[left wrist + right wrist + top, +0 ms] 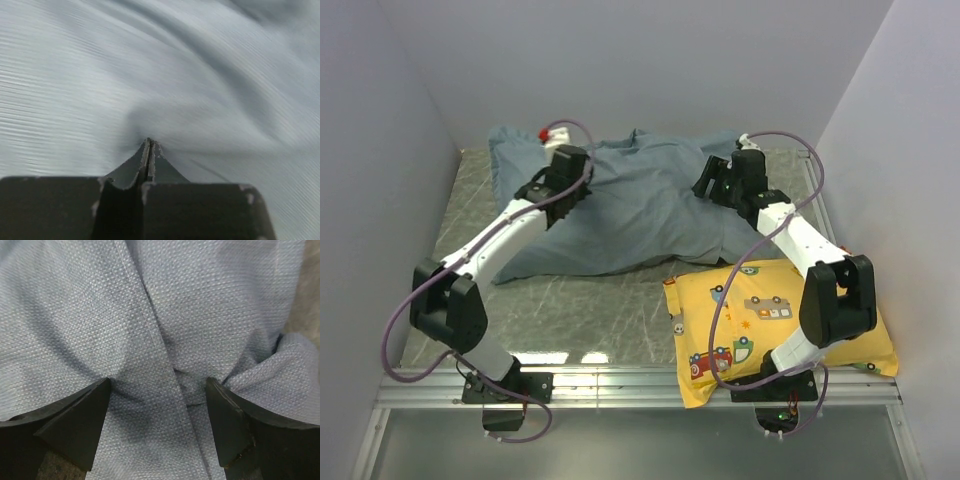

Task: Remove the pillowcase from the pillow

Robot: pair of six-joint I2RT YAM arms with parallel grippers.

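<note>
Pillowcase [630, 215]: blue-grey cloth, rumpled, spread across the far half of the table [590, 300]. It reaches from the far-left corner to the far-right side. Every place below is given from it.

Pillow: I cannot tell how much of it, if any, sits inside the cloth.

Left gripper [148, 146]: mine, over the pillowcase's far-left part. Its jaws are clenched tight together, and the tip is held above the cloth. The cloth lies in loose folds below that tip. I cannot tell whether a fold is caught between the jaws. The left wrist view is blurred, and pale grey cloth fills it apart from the gripper.

Right gripper [157, 425]: mine, over the pillowcase's right part. It is released, with jaws wide apart and nothing between them but the cloth below. The dark fingers [75, 425] stand on either side of a stitched seam [150, 325]. That seam runs away from the gripper, across the weave. A bunched fold lies just beside the right-hand finger.

Yellow pillow [775, 320]: printed with cartoon vehicles. It lies at the pillowcase's near-right edge, touching or just overlapping it, and juts past the table's near edge. My right arm passes above it.

Purple cables [760, 140]: one loops along each arm, above the pillowcase.

White walls [650, 60]: behind the pillowcase and on both sides of it.
</note>
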